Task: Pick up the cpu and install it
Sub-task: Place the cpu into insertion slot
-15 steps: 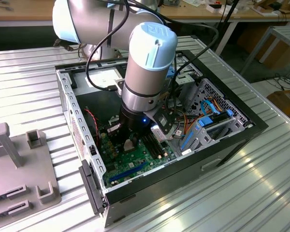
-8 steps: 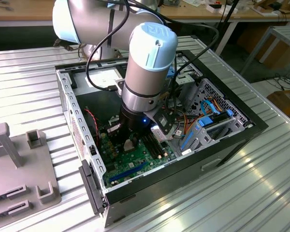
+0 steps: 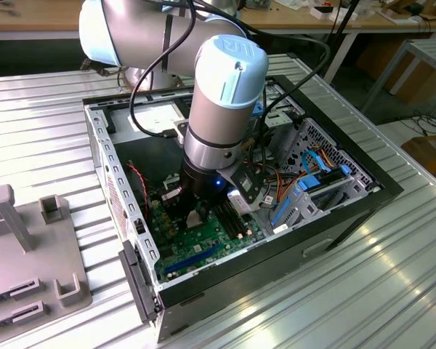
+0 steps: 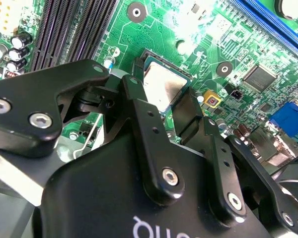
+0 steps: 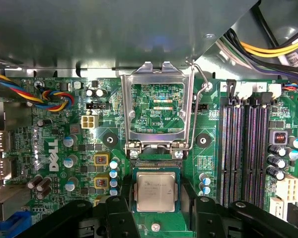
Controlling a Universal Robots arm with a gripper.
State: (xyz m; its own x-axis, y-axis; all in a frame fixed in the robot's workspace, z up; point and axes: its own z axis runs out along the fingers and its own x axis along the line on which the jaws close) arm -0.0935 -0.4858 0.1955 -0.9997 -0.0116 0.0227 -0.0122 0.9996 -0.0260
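My gripper (image 3: 196,218) is down inside the open computer case (image 3: 363,190), over the green motherboard (image 3: 203,256). The cpu (image 5: 155,192), a small square chip with a pale metal top, lies level in the black-framed socket (image 5: 155,167). The black fingers (image 5: 120,210) stand tight against two opposite edges of the cpu in both wrist views, so the gripper (image 5: 156,199) is shut on it. In the second wrist view the cpu (image 4: 161,85) shows between the fingers (image 4: 139,106), one corner hidden behind a finger. The socket's metal load plate (image 5: 156,106) is swung up and open.
Black memory slots (image 5: 246,148) run beside the socket, and capacitors (image 5: 204,182) stand close to the fingers. Coloured cables (image 5: 52,96) and the case's drive cage (image 3: 312,182) crowd the sides. A grey fixture (image 3: 29,247) lies on the ribbed metal table (image 3: 334,291) at the exterior view's left.
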